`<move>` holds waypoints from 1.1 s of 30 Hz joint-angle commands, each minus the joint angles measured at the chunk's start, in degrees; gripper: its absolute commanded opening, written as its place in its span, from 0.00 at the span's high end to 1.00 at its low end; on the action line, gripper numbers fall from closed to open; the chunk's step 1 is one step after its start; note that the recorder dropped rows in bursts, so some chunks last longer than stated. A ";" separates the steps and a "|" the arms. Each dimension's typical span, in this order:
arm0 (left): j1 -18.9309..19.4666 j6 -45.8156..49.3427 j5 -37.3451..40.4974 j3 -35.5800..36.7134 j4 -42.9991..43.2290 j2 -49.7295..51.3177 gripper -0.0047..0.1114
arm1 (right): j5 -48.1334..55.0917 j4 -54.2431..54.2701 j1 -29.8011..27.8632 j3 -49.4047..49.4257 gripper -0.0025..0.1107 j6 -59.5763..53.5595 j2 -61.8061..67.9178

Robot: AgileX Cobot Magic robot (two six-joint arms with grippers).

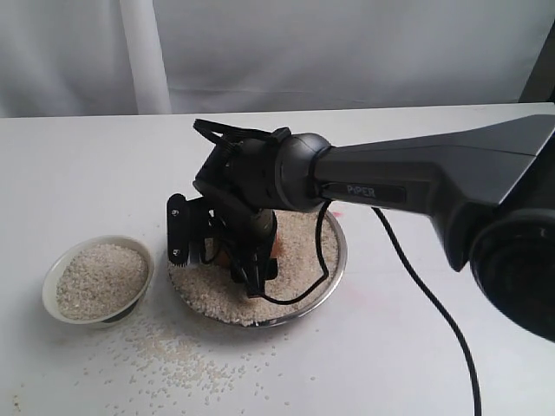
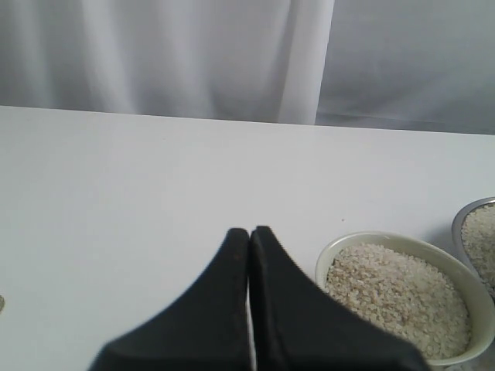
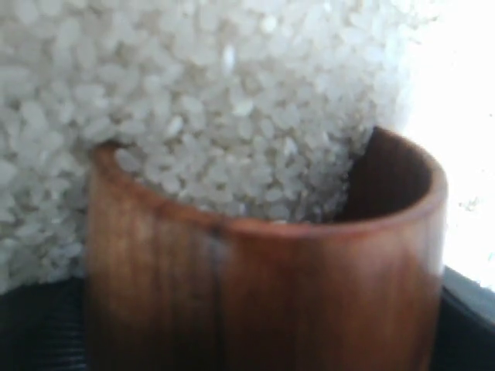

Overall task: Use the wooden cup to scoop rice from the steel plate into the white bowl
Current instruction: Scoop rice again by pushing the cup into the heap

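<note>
– Your right hand [image 1: 230, 256] is clamped around the wooden cup [image 3: 263, 286]. Its jaws are set wide on the side wall, with a dark pad at each flank in the wrist view.

– Where does the cup sit?

– Down in the steel plate [image 1: 343, 256], tipped over with its mouth pushed into the rice [image 3: 232, 100]. Grains lie inside the lip. In the exterior view your wrist covers most of the cup, so I can't tell you how full it is.

– How will it carry?

– The cup looks like stiff, light wood, smooth and rounded. I'd expect it to twist or slide in the pads if the squeeze goes slack. A grip on opposite sides of the body seems the right one to me, leaving the mouth free. The rice is loose and will pour at the least tilt. Some is strewn on the bench [image 1: 87, 173] in front of the plate and the white bowl [image 1: 49, 282], so level the mouth before you lift.

– And the bowl?

– It is left of the plate, near but not touching, and holds a heap of rice. Your left hand [image 2: 249, 236] hangs over the bench beside it, fingers pressed together, holding nothing.
</note>
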 commanded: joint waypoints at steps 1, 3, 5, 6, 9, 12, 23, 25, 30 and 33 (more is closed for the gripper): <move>-0.37 -0.10 -0.56 0.04 -0.07 0.02 0.96 | -2.47 4.39 -0.78 0.31 0.98 -0.73 -1.93; -0.37 -0.10 -0.56 0.04 -0.07 0.02 0.96 | -4.83 5.07 -1.20 2.38 0.98 -1.08 -3.53; -0.37 -0.10 -0.56 0.04 -0.07 0.02 0.96 | -8.23 5.35 -1.80 5.36 0.98 -1.22 -5.37; -0.37 -0.10 -0.56 0.04 -0.07 0.02 0.96 | -10.30 5.68 -2.26 7.14 0.98 -1.22 -6.38; -0.37 -0.10 -0.56 0.04 -0.07 0.02 0.96 | -15.73 8.78 -4.04 12.16 0.98 -1.63 -9.21; -0.37 -0.10 -0.56 0.04 -0.07 0.02 0.96 | -23.90 12.01 -5.67 18.34 0.98 -1.63 -11.72; -0.37 -0.10 -0.56 0.04 -0.07 0.02 0.96 | -55.34 16.44 -9.15 34.55 0.98 4.41 -16.40; -0.37 -0.10 -0.56 0.04 -0.07 0.02 0.96 | -60.05 16.44 -9.26 36.11 0.98 7.16 -16.40; -0.37 -0.10 -0.56 0.04 -0.07 0.02 0.96 | -72.70 16.44 -9.26 39.91 0.98 16.05 -16.40; -0.37 -0.10 -0.56 0.04 -0.07 0.02 0.96 | -74.92 16.05 -9.26 40.58 0.98 18.12 -16.40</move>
